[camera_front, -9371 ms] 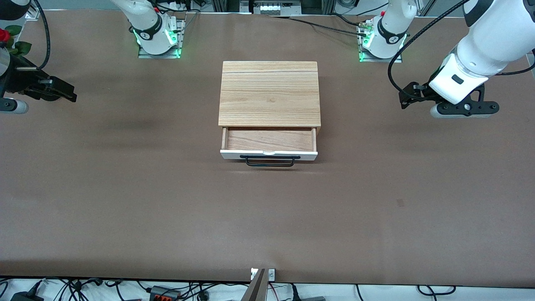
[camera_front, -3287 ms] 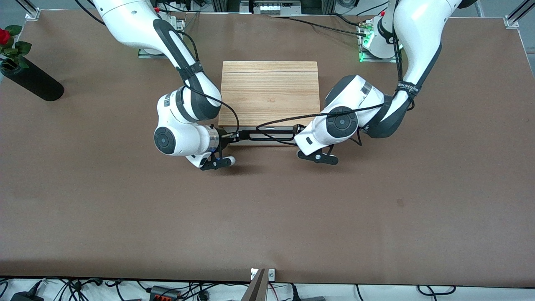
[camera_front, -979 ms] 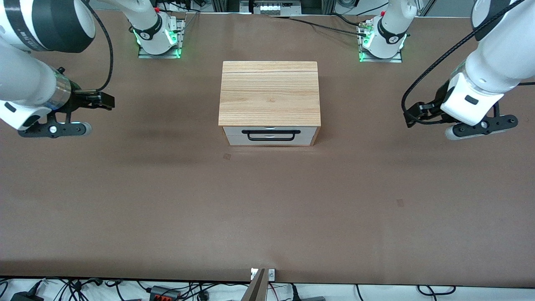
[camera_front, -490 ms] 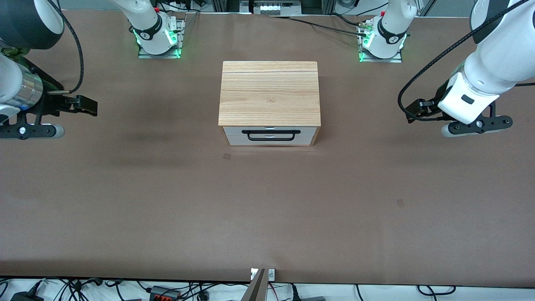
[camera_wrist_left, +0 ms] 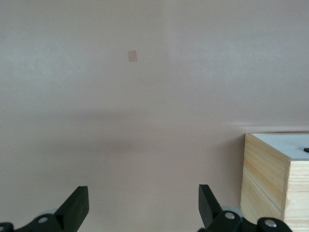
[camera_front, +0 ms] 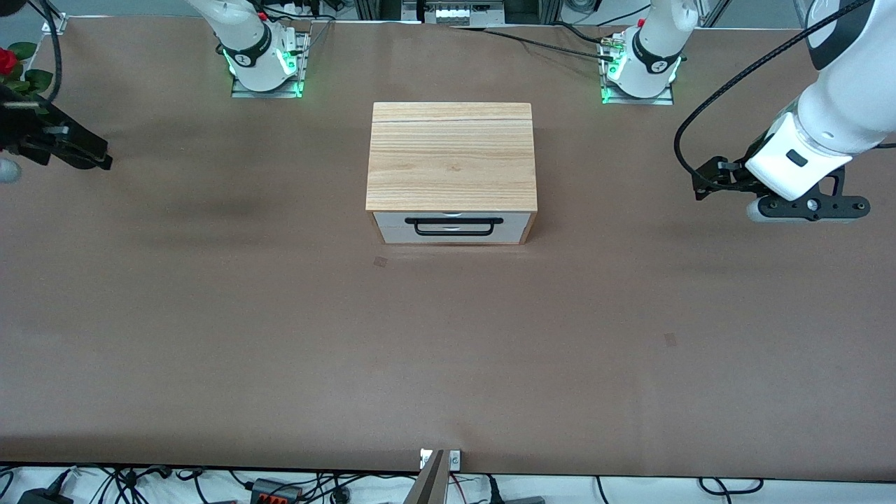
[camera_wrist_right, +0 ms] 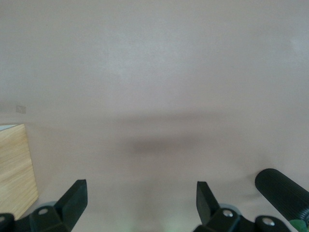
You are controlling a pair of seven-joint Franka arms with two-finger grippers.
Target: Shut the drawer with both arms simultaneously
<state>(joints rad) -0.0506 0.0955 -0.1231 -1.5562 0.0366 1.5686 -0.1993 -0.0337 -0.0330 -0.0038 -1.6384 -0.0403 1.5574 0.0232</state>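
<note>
The light oak-grain box (camera_front: pixel 451 154) stands mid-table. Its drawer (camera_front: pixel 392 228) is pushed in, the white front flush with the box and the black bar handle (camera_front: pixel 458 225) across it. My left gripper (camera_front: pixel 702 183) hangs open and empty over bare table toward the left arm's end, well apart from the box. In the left wrist view the gripper (camera_wrist_left: pixel 142 208) has wide-spread fingers (camera_wrist_left: pixel 77 205), with a box corner (camera_wrist_left: pixel 270 179) beside it. My right gripper (camera_front: pixel 98 157) is over the right arm's end of the table. It shows open and empty in the right wrist view (camera_wrist_right: pixel 141 198).
A black vase (camera_wrist_right: pixel 282 191) with a red rose (camera_front: pixel 7 59) stands at the right arm's end, close to the right gripper. Small brown marks (camera_front: pixel 380 262) dot the brown table (camera_front: pixel 448 350). Cables run along the table edge nearest the front camera.
The drawer was open, both grippers came to its front, and it is now shut. Over the last second both arms moved farther away toward the table's ends.
</note>
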